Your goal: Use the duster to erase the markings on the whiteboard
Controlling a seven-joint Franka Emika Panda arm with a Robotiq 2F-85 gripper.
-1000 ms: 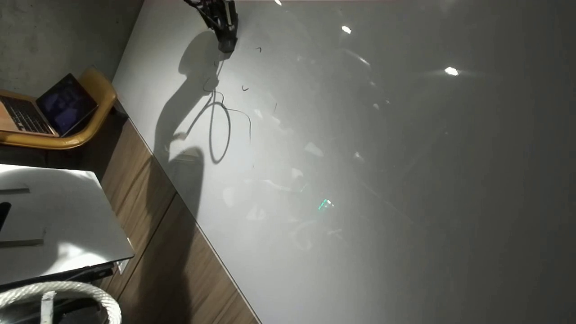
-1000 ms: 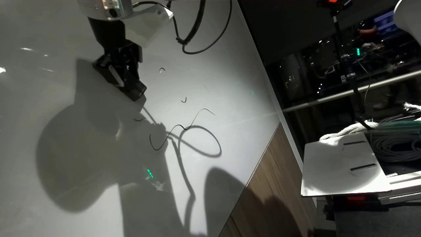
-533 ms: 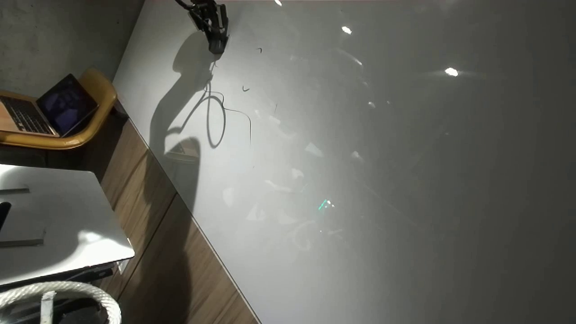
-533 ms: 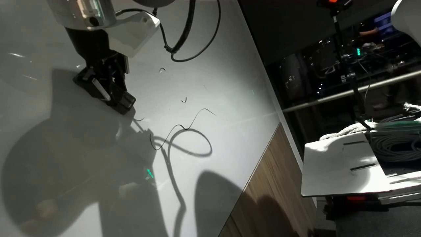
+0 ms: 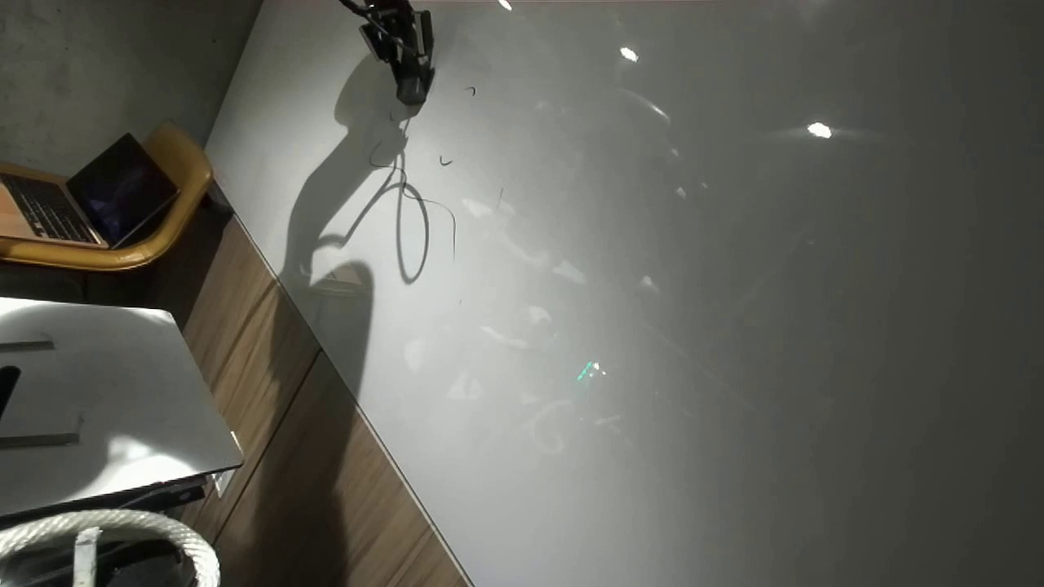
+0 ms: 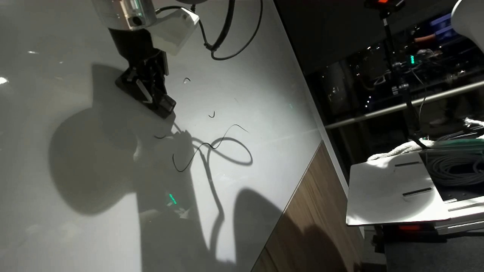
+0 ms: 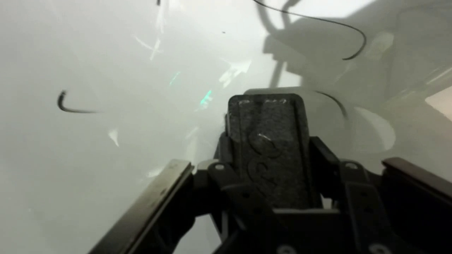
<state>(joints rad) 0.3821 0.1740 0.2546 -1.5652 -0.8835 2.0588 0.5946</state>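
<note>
In the wrist view the dark grey duster [image 7: 270, 116] points away from me, and my gripper [image 7: 272, 153] is shut on its two long sides. Both exterior views show the gripper [image 6: 151, 88] over the whiteboard [image 5: 734, 326], the duster's end [image 6: 166, 105] tilted down toward the surface. Whether it touches, I cannot tell. The markings are thin dark lines: a long wavy scribble [image 6: 214, 147] and small hooks such as this hook [image 6: 212, 115]. Nearest the duster is a short arc [image 6: 160, 137], which the wrist view shows just right of the duster's tip as a curved line [image 7: 333, 99].
The arm's shadow [image 6: 90, 162] lies across the board and part of the scribble. A cable loop [image 6: 242, 49] hangs beside the wrist. Past the board's edge are wood panels [image 5: 269, 391], a small white table [image 5: 106, 391] and a laptop [image 5: 122, 191] on a yellow chair [image 5: 183, 163].
With the duster held, my gripper swung to the left in one exterior view and back, ending near where it was a second ago. The markings look the same.
</note>
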